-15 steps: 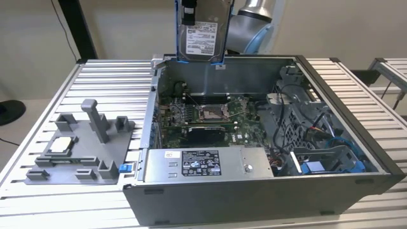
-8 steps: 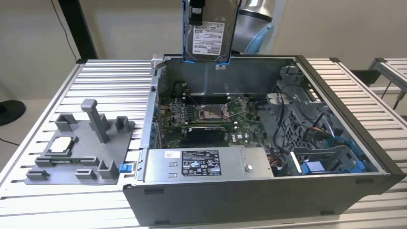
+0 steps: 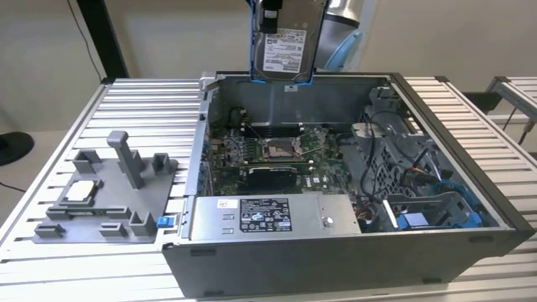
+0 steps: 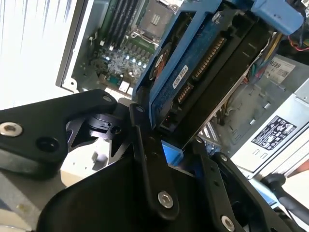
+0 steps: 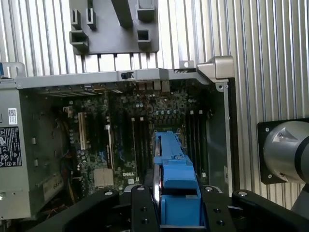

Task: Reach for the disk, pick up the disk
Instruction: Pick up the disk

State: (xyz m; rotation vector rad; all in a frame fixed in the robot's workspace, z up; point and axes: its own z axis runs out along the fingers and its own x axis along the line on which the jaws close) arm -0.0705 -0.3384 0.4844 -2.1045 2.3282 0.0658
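The claw (image 4: 169, 145) is clamped tight on the disk (image 3: 287, 47), which hangs up in the air above the back wall of the open computer case (image 3: 336, 264). In the exterior view the disk stands upright and shows one white label with tiny black print, too small to read. The grey power box (image 3: 273, 217) in the case has labels too. In the second wrist view, the disk's other side shows a blue board (image 4: 193, 72) with a small white sticker. In the first wrist view, the disk's blue bracket (image 5: 176, 188) sits between the black fingers (image 5: 140, 208), over the green motherboard (image 5: 120, 140). One grey holder tray (image 3: 100, 195) lies on the table (image 3: 50, 264) beside the case.
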